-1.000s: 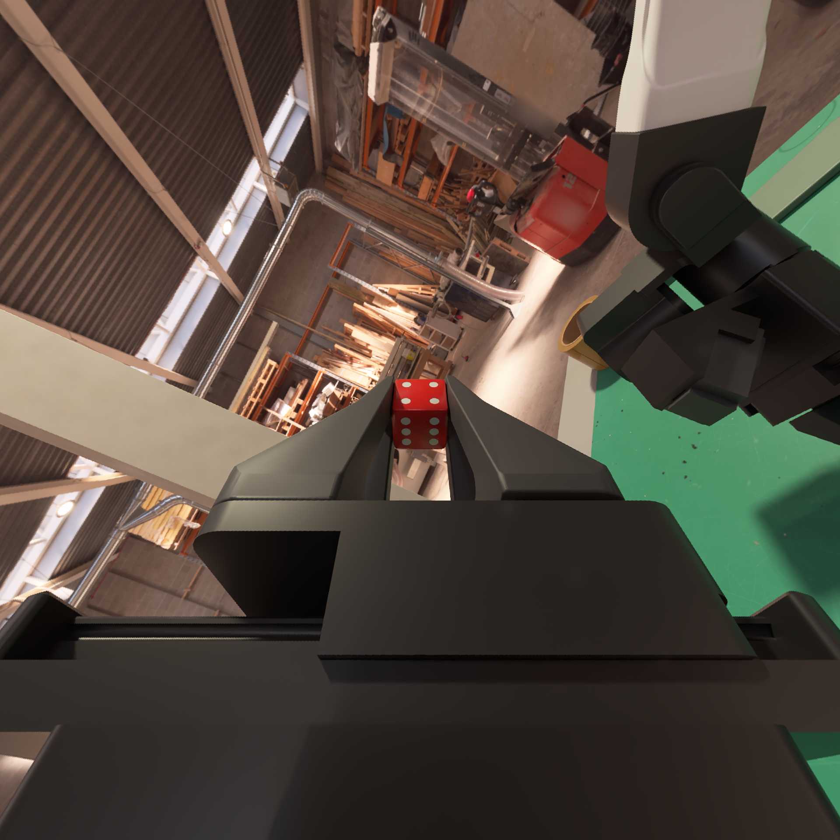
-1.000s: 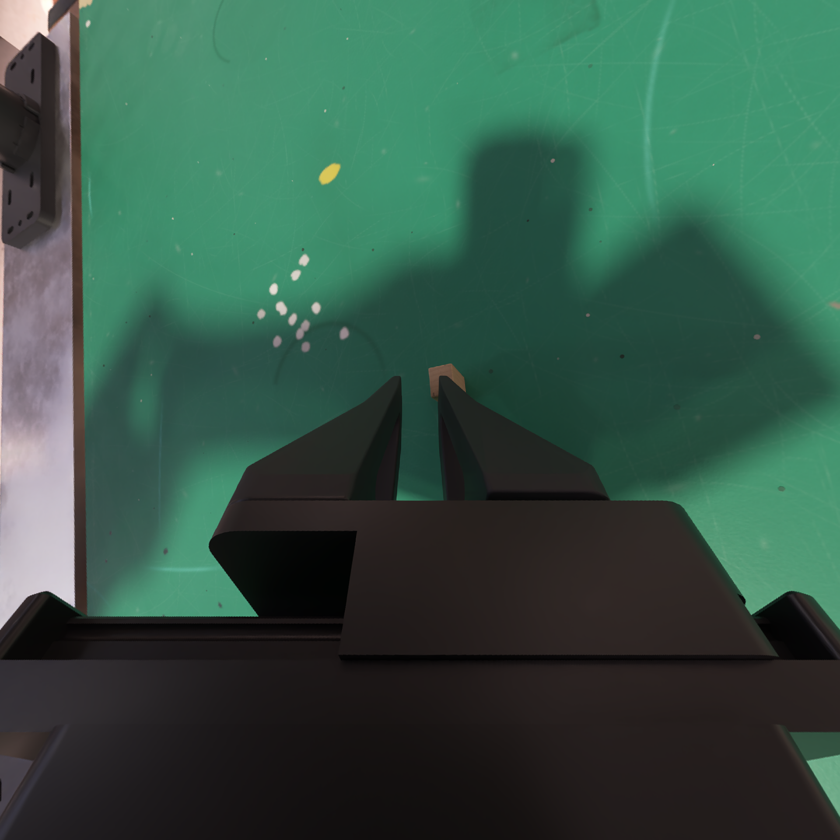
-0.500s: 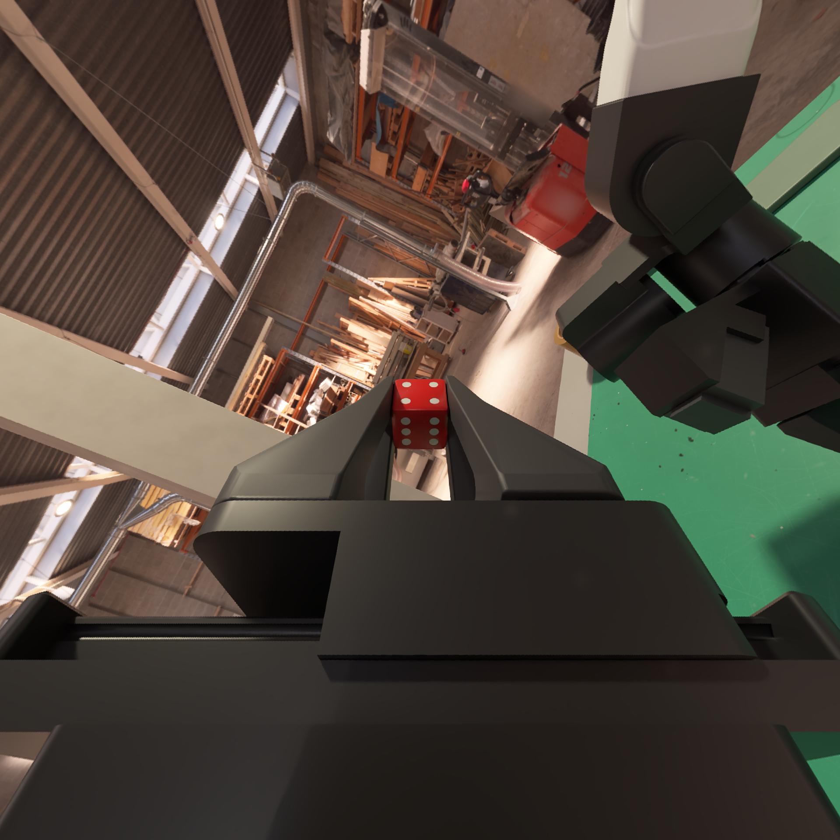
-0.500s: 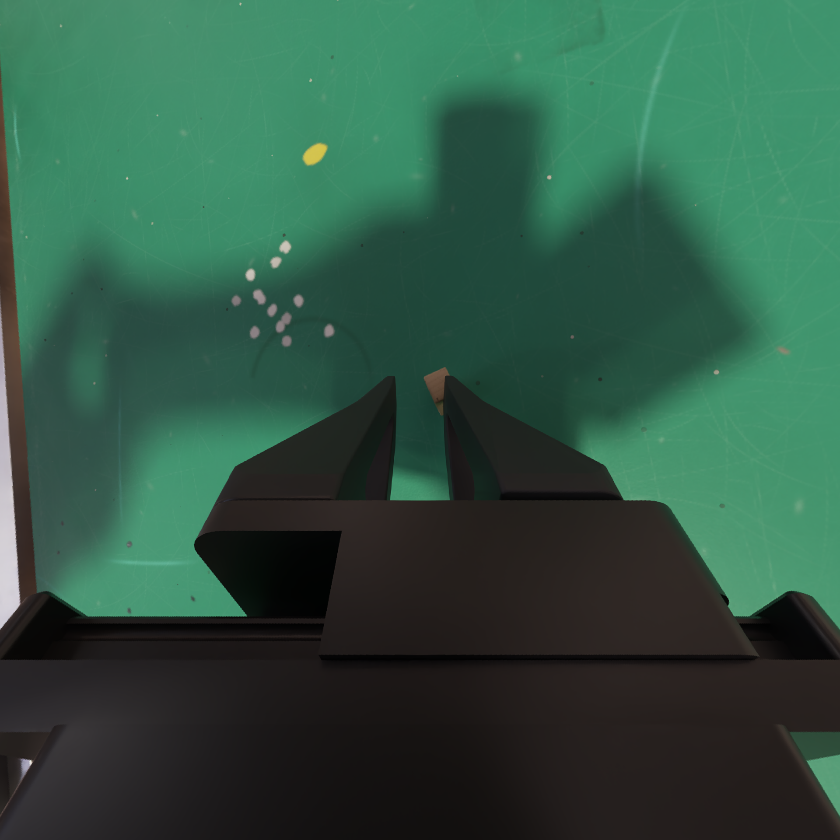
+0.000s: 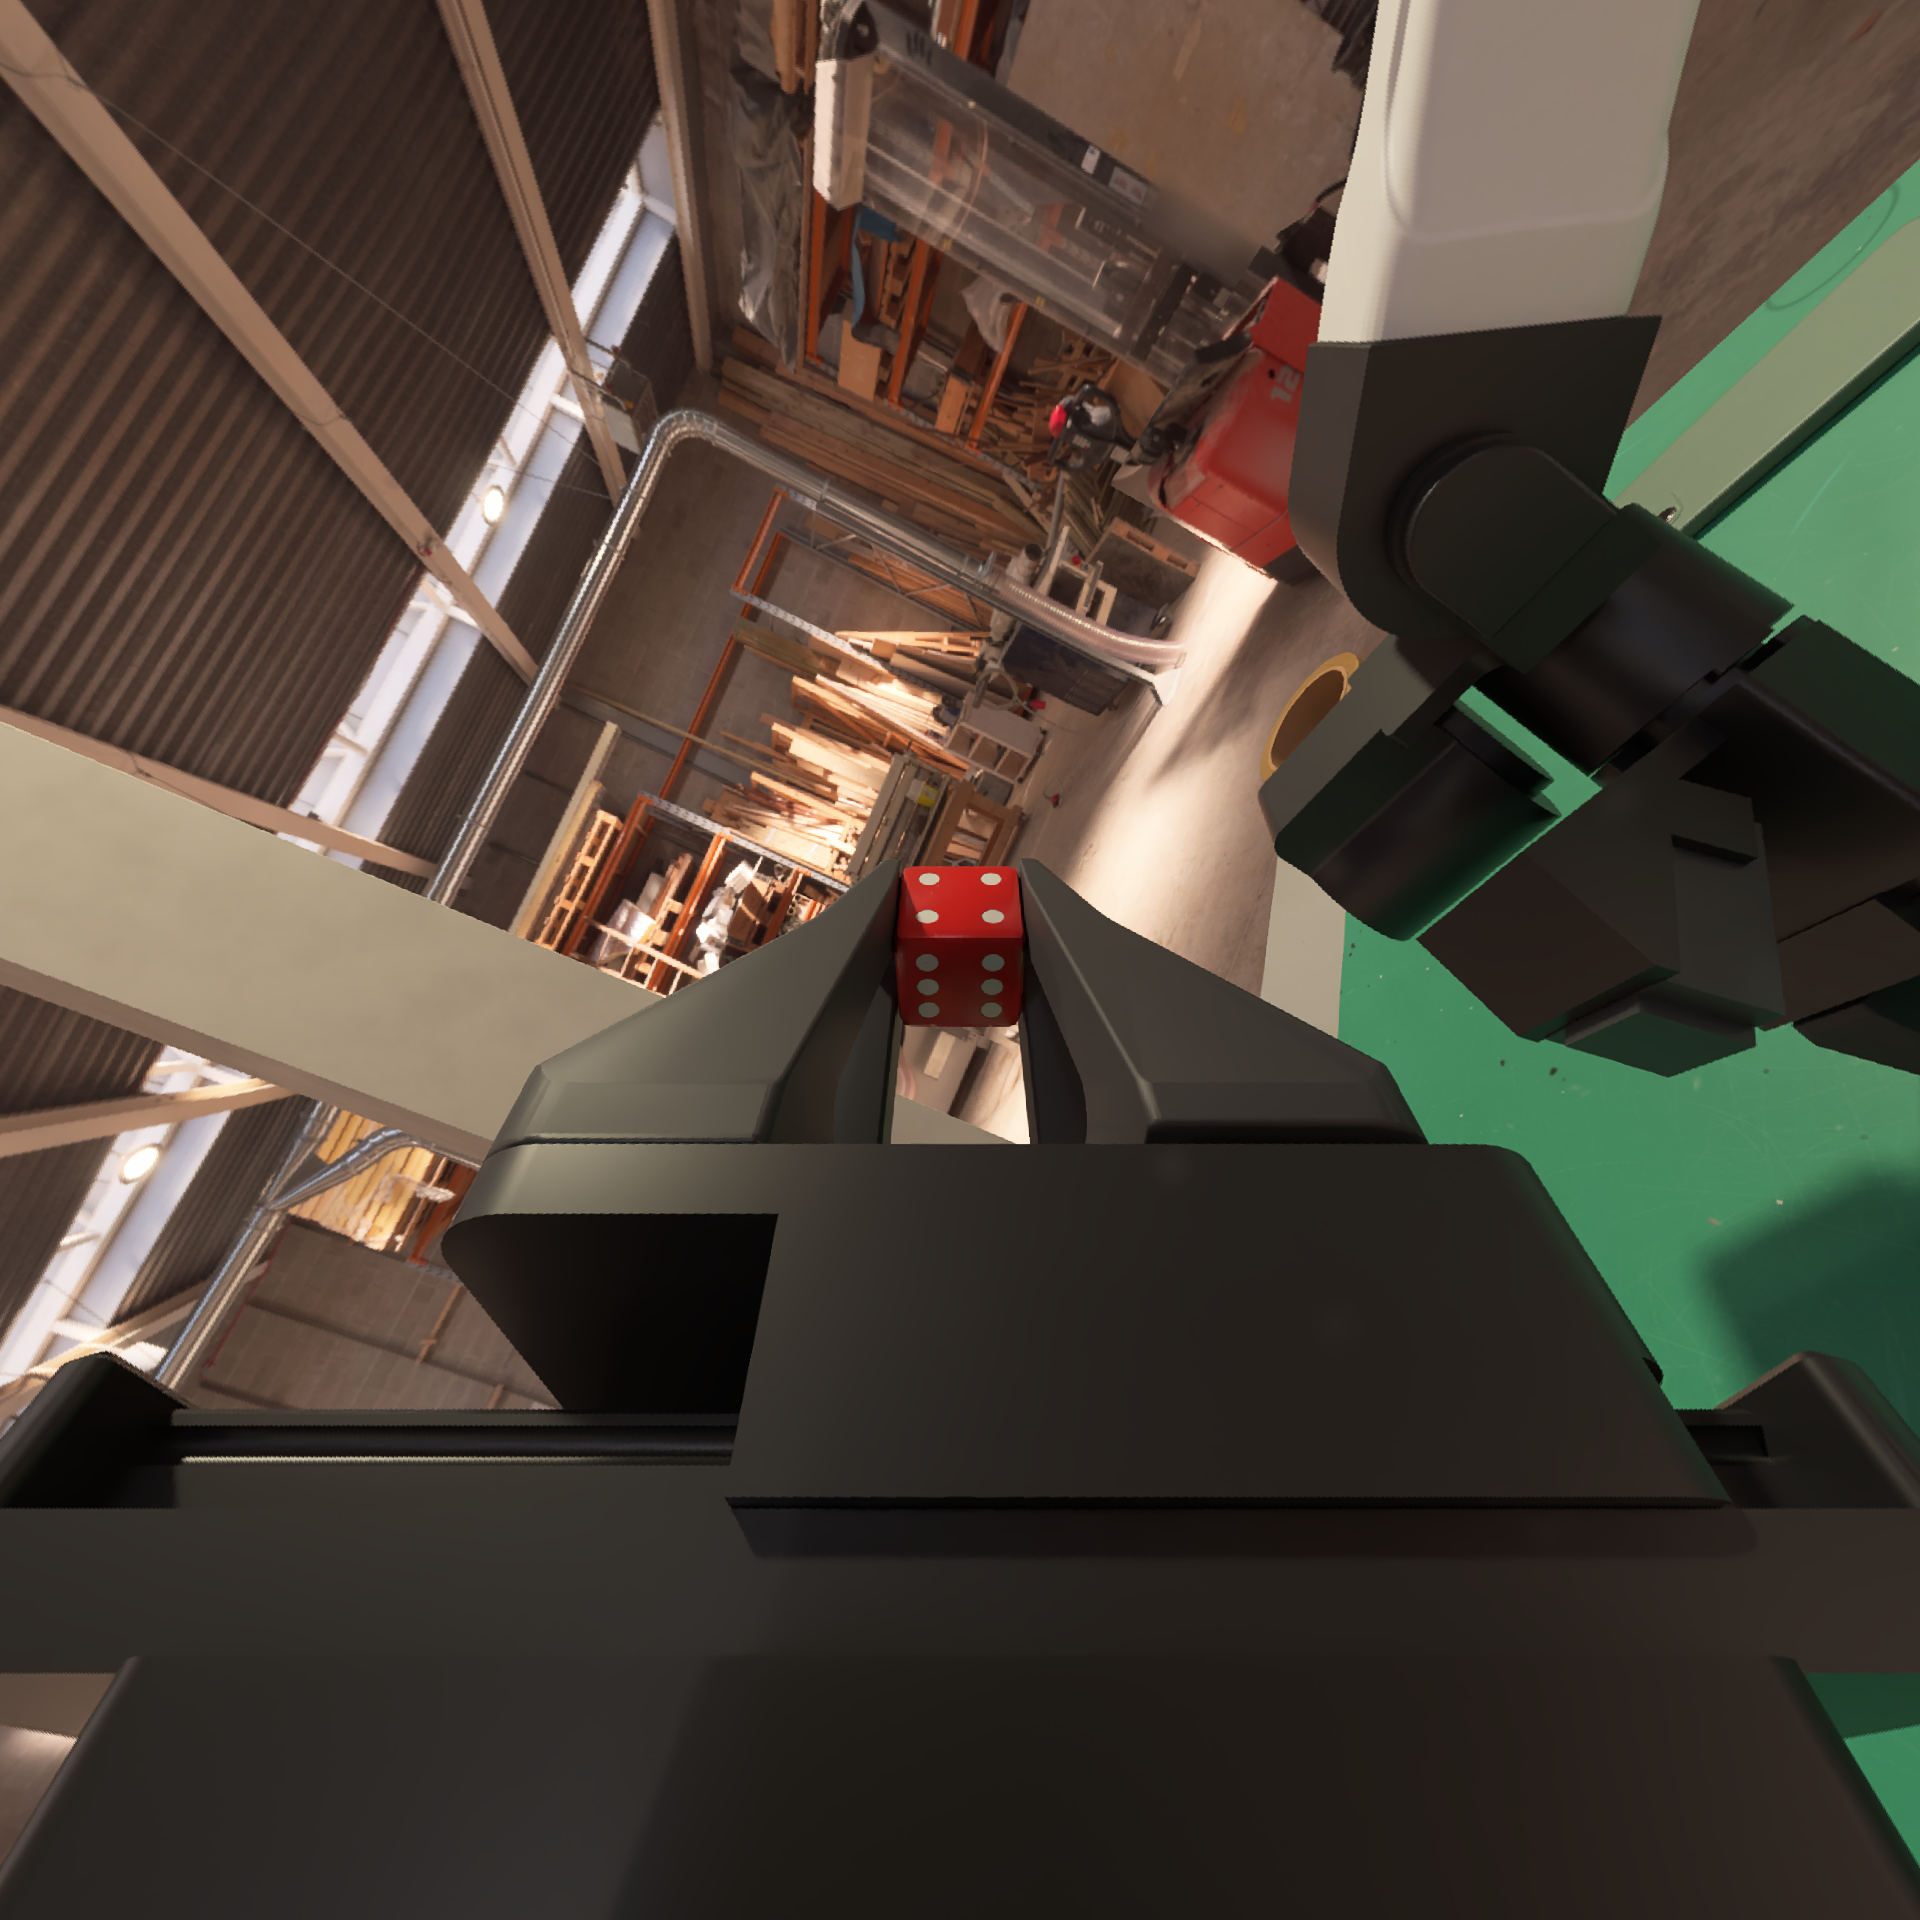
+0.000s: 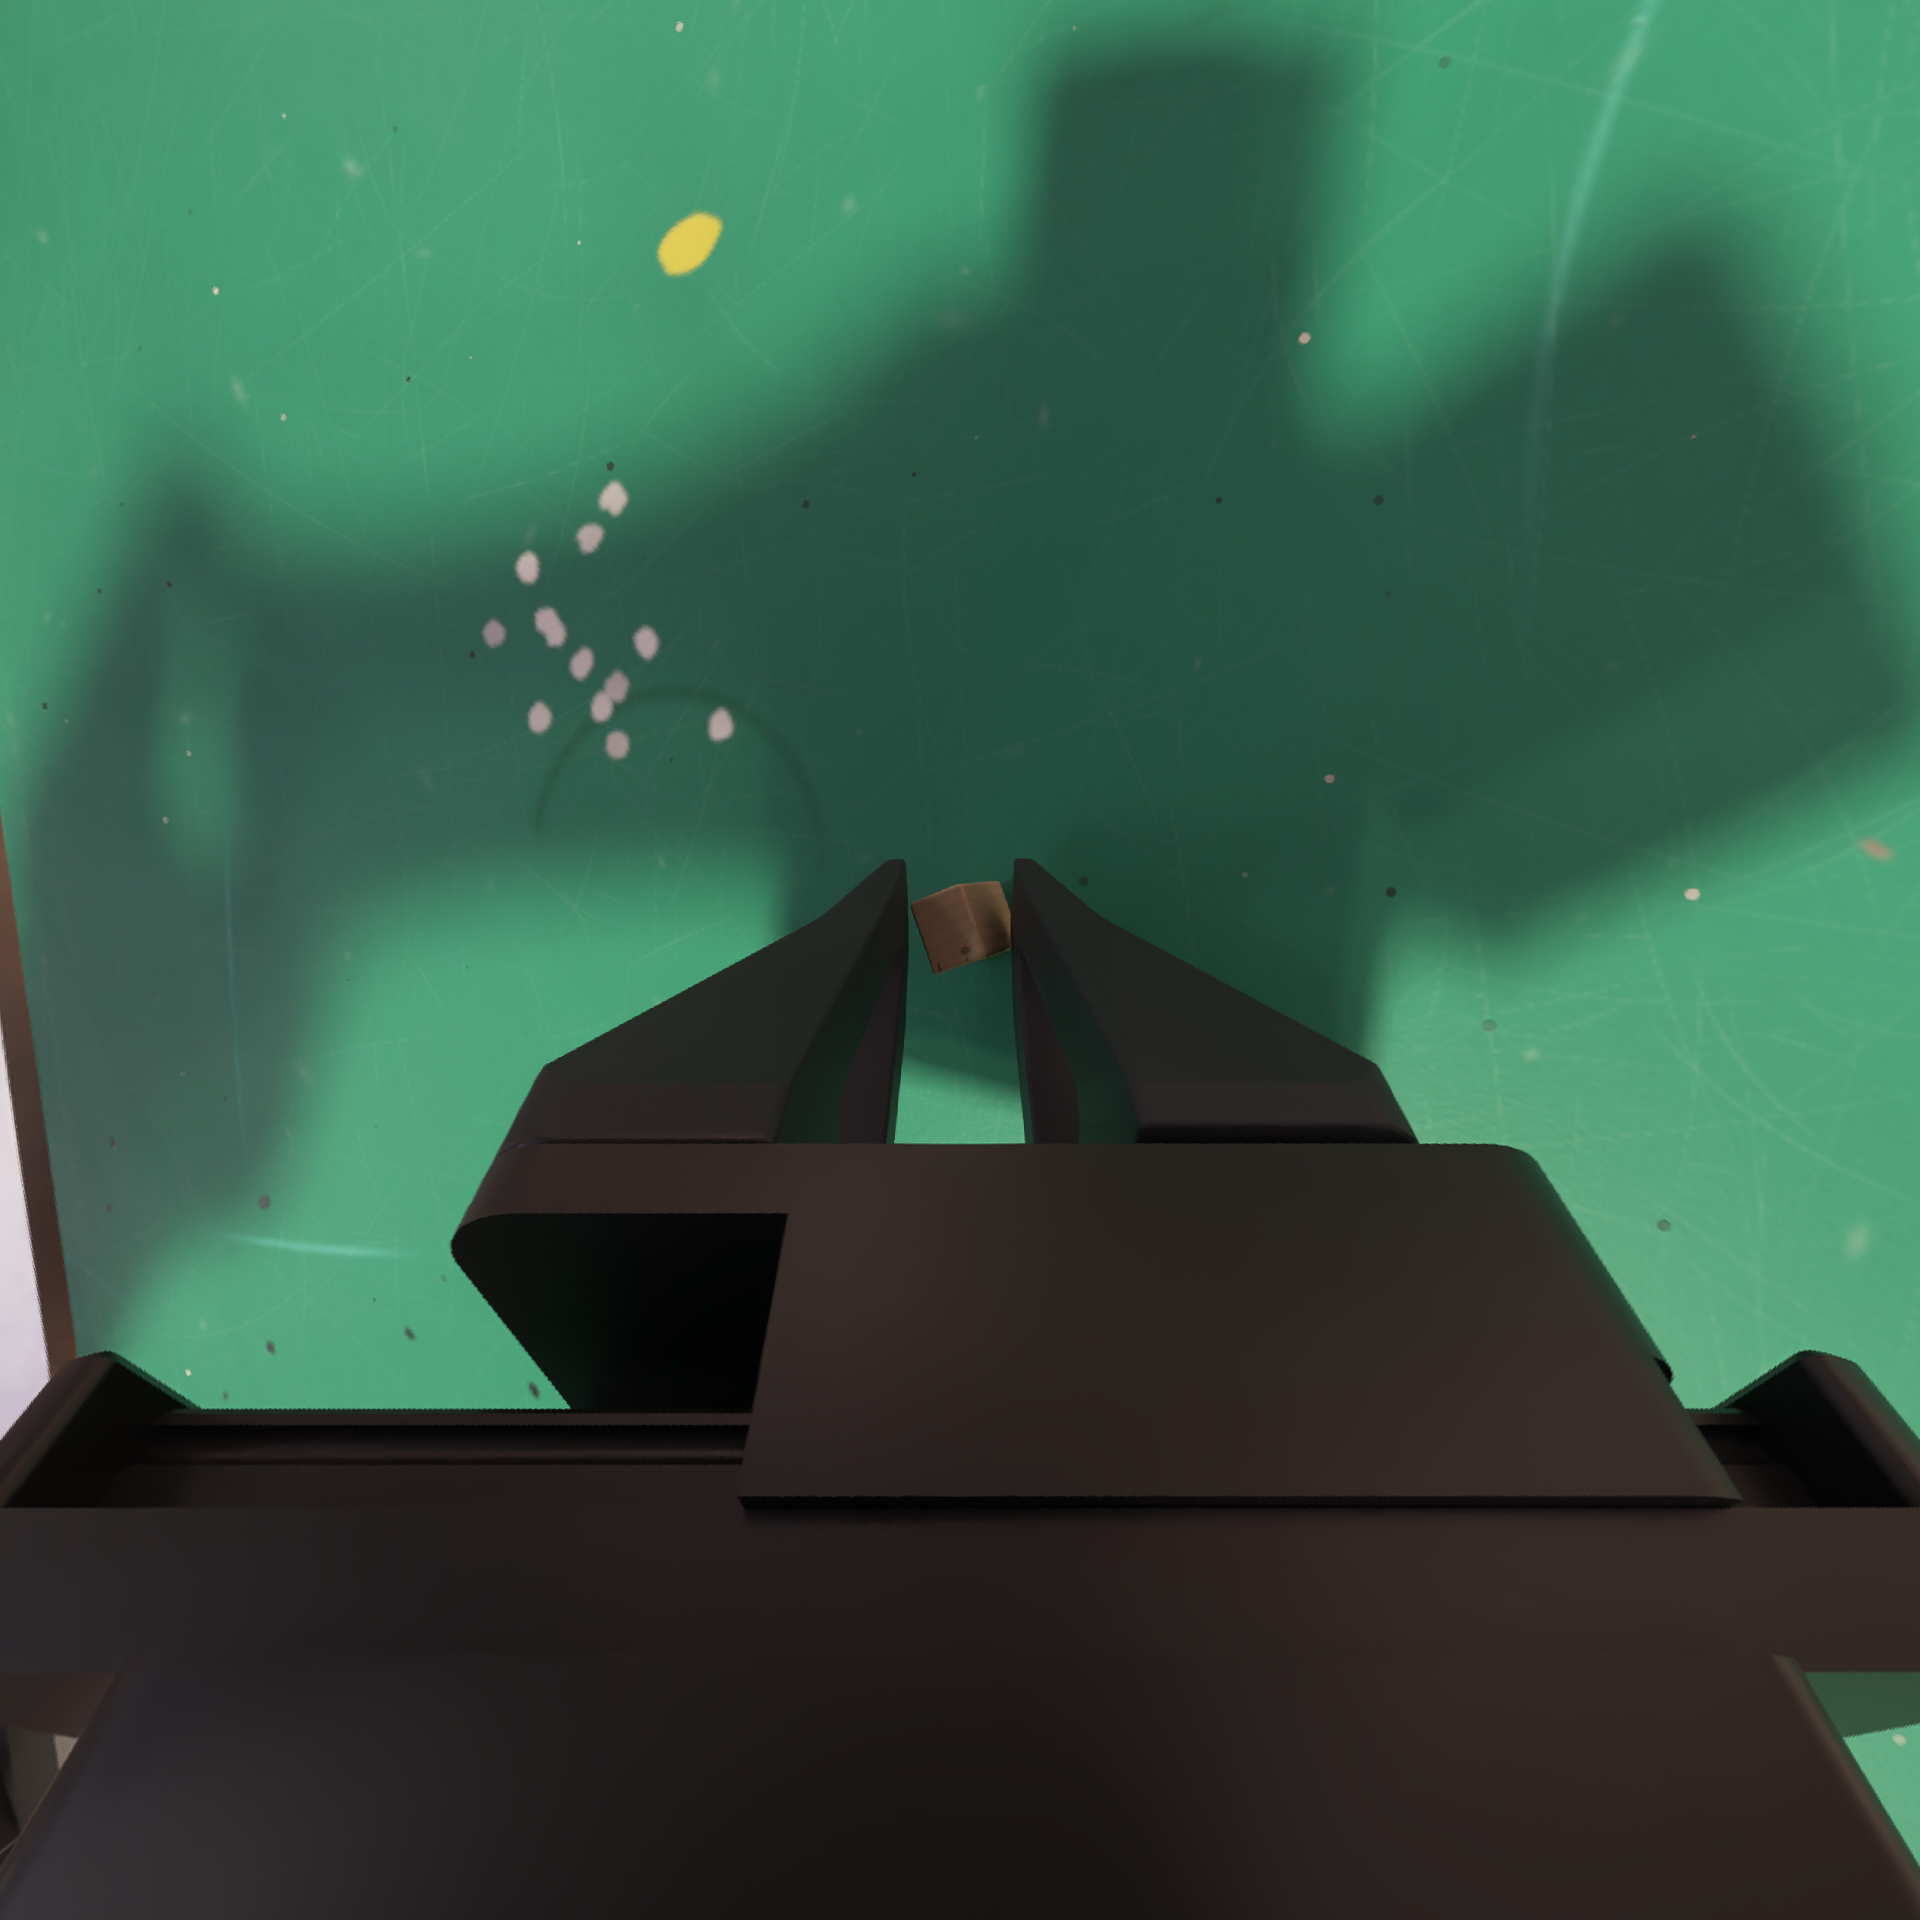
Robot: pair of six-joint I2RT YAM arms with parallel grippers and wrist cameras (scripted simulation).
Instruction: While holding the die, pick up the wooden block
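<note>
Your left gripper [image 5: 959, 940] has its two black fingers clamped on the small red die with white pips [image 5: 957, 943], held up off the green mat [image 5: 1621, 1164] and pointed out toward the warehouse background, so that half of the job looks secure. The step in hand is the grasp on the small tan wooden block [image 6: 962, 925]: your right gripper [image 6: 960, 920] points down at the mat, its fingers parted only a little, with the block sitting between the tips, turned slightly askew to them. You cannot tell from here whether either finger touches it yet or whether it rests on the mat. The next move, as I judge it, calls for closing squarely on the block and lifting straight up while you keep the die pinched. A yellow, open-mouthed container shows partly behind your right arm in the left view, and there are pale spots [image 6: 582, 644] and a yellow fleck [image 6: 689, 243] on the mat
</note>
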